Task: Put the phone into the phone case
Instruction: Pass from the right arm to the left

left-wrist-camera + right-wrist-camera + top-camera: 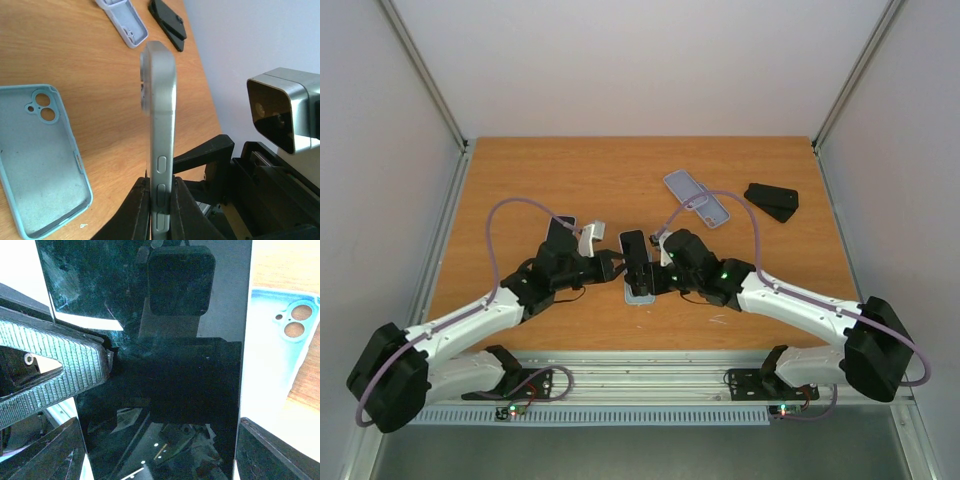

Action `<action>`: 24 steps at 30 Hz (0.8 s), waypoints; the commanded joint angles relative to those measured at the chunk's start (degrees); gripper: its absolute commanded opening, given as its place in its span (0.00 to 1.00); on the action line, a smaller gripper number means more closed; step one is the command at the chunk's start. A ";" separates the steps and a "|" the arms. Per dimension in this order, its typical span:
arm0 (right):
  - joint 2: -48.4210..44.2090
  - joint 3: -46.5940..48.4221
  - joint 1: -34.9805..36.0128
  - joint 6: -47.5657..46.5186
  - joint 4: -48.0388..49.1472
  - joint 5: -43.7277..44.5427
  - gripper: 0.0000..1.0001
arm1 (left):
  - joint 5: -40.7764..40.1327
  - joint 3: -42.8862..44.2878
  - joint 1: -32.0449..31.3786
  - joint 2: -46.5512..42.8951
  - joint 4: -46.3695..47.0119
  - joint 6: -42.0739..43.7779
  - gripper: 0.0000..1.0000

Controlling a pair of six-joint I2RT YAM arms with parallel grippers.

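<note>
The phone point(635, 258), black-screened with a silver frame, is held above the table between both grippers. My left gripper point(616, 266) is shut on one of its long edges; in the left wrist view the phone point(161, 115) stands edge-on between the fingers of the gripper point(161, 182). My right gripper point(660, 272) straddles the phone's width. In the right wrist view the dark screen point(165, 365) fills the frame and the fingers point(280, 452) press on both long edges. The light blue phone case point(640, 296) lies open side up under the phone, and also shows in the left wrist view point(40, 160) and the right wrist view point(275, 340).
A lavender case point(697, 198) lies at the back right, with a black wedge-shaped object point(772, 200) beyond it. Both show in the left wrist view, the case point(125, 20) and the black object point(167, 22). White walls stand around the wooden table point(520, 180).
</note>
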 commanded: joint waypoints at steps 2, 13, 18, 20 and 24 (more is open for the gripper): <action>-4.15 0.28 -1.10 -4.52 2.82 -3.89 0.80 | -0.93 -1.39 0.45 -4.17 1.35 2.56 0.01; -7.64 -2.42 -7.54 -7.38 5.65 -16.24 0.98 | -0.15 -3.65 1.85 -12.49 0.90 3.98 0.00; -9.27 -5.54 -13.29 -5.62 11.85 -26.34 0.96 | 2.87 -5.80 2.19 -15.78 3.99 4.43 0.01; -9.29 -5.93 -14.42 -5.46 13.45 -29.46 0.94 | 4.66 -6.78 2.29 -16.40 6.61 3.96 0.00; -8.80 -6.31 -15.30 -5.09 17.29 -34.17 0.90 | 8.17 -8.47 2.31 -16.48 13.24 1.77 0.00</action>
